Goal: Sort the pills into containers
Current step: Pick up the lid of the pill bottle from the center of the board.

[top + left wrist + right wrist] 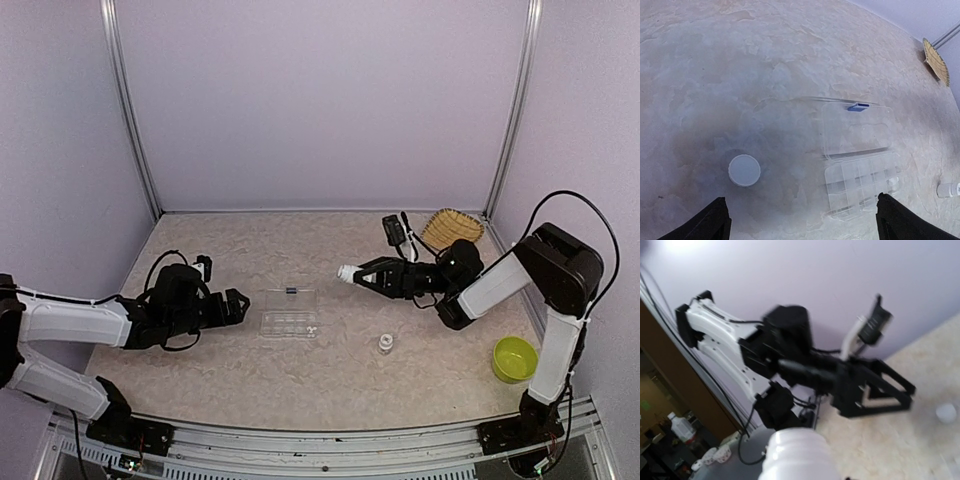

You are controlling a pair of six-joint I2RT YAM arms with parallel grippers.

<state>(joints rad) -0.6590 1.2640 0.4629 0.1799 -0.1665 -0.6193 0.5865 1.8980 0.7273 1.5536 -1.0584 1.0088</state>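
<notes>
Top external: containers (290,313) lie just beyond the spread left hand (242,307); right hand (364,273) grips a bottle (347,272).

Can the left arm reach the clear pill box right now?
Probably yes. The left hand is open, right beside the clear pill box, with only bare table between them; a white cap lies off to one side.

Green bowl (513,368), straw basket (451,228)
</notes>
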